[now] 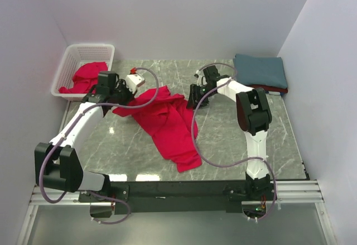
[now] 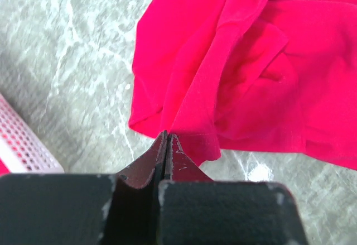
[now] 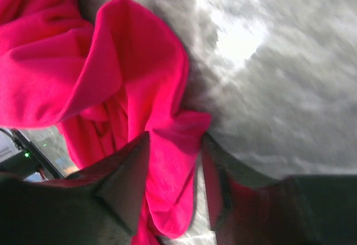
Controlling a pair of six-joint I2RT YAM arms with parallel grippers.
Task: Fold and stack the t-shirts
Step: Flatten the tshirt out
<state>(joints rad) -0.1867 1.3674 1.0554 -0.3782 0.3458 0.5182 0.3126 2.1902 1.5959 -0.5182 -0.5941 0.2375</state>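
Observation:
A bright red t-shirt lies crumpled on the grey marble table, stretching from the middle towards the front. My left gripper is at its left corner. In the left wrist view the jaws are pressed together on the shirt's hem. My right gripper is at the shirt's right upper edge. In the right wrist view it is open with a fold of the red cloth between the fingers. A folded teal-blue t-shirt lies on a darker red one at the back right.
A white lattice basket stands at the back left with more red t-shirts in it; its wall shows in the left wrist view. White walls close in the table on three sides.

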